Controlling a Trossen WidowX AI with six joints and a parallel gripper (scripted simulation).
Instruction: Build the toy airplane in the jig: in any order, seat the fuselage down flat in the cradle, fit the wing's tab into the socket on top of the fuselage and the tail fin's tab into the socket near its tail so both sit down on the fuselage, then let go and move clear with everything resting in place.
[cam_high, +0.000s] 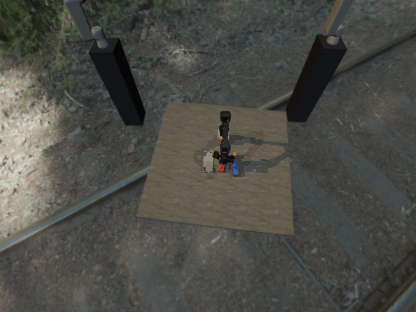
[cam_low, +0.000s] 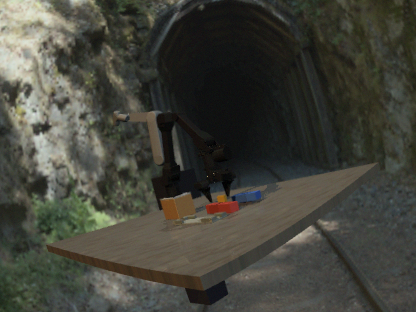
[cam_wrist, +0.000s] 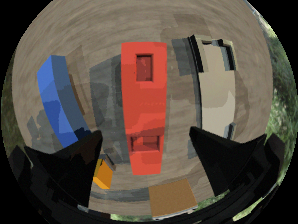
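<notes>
The red fuselage (cam_high: 221, 169) (cam_low: 223, 207) (cam_wrist: 144, 107) lies on the table outside the jig, its two sockets facing up. The beige jig (cam_high: 208, 162) (cam_wrist: 218, 100) lies beside it, to its right in the wrist view, with an empty cradle. The blue wing (cam_high: 235, 169) (cam_low: 248, 196) (cam_wrist: 60, 102) lies on the fuselage's other side. The small orange tail fin (cam_high: 234, 154) (cam_low: 222, 198) (cam_wrist: 103, 175) lies near the fuselage's nose end. My gripper (cam_low: 219, 199) (cam_wrist: 146, 133) is open and empty above the fuselage, with one fingertip on either side of its front part in the wrist view.
An orange-and-tan box (cam_low: 184, 205) (cam_wrist: 173, 197) stands on the wooden table (cam_high: 180, 200) (cam_low: 125, 240), near the jig and toward the arm's base. The arm reaches over from the base side.
</notes>
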